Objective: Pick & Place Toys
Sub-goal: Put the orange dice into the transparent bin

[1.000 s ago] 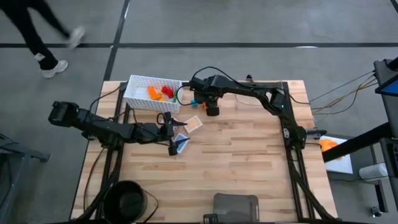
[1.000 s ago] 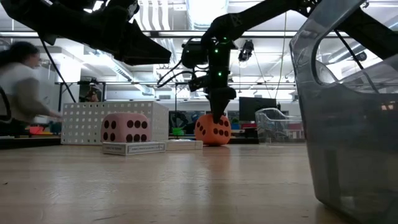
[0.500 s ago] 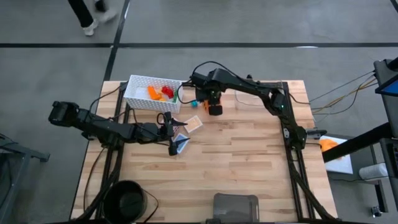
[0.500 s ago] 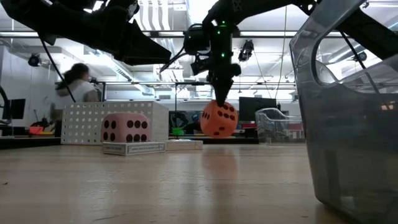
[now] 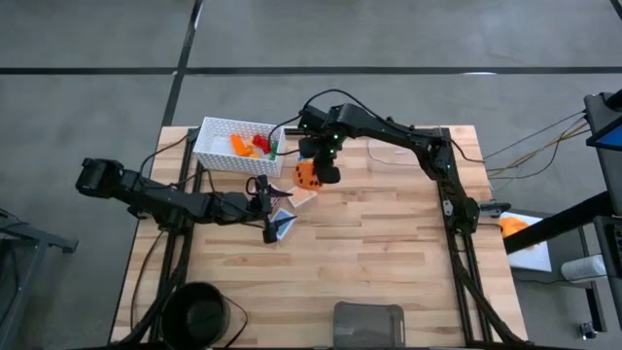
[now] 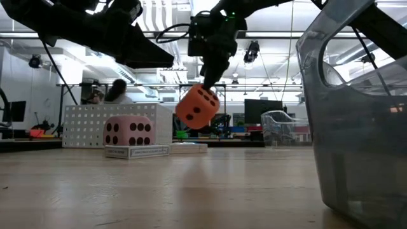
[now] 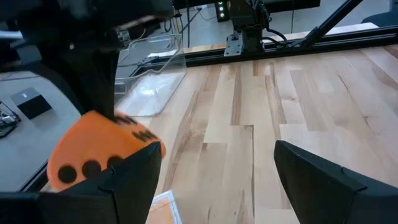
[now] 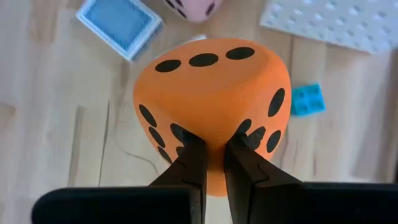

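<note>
One orange die (image 6: 197, 107) hangs off the table, pinched at its edge by the right gripper (image 6: 210, 81).

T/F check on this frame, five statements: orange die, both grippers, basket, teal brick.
1. The right gripper is shut on the orange die. True.
2. The orange die rests on the table. False: it hangs clear above it.
3. The left gripper holds the pink die. False: it is open and empty.
4. The white basket holds toys. True.
5. The teal brick is in the basket. False: it lies on the table.
</note>
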### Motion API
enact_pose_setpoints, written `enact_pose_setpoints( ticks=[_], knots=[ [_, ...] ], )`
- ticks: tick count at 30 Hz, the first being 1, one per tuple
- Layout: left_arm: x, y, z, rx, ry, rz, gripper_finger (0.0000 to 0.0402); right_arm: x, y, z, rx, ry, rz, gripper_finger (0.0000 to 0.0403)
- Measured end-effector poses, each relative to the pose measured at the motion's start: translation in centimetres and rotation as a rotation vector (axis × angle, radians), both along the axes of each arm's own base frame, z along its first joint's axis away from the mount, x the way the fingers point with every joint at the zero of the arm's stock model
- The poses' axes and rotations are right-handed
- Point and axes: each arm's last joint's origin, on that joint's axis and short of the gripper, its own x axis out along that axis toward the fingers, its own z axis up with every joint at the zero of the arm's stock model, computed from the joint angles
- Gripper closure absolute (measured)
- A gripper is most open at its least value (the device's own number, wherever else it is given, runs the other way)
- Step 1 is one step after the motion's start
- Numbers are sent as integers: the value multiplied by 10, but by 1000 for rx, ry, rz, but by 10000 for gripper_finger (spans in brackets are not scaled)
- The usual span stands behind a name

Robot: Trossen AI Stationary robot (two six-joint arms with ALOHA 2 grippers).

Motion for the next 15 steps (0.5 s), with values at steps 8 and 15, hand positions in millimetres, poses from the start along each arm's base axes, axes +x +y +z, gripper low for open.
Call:
enact_pose_setpoints(
  ticks=[8,15],
  knots=[
    [1,-8,5,8,-46,-81,89,5,-1,-36,62,-31,15,382],
    [0,-25,12,69,-114,-170,89,4,1,-44,104,-58,45,382]
  ],
)
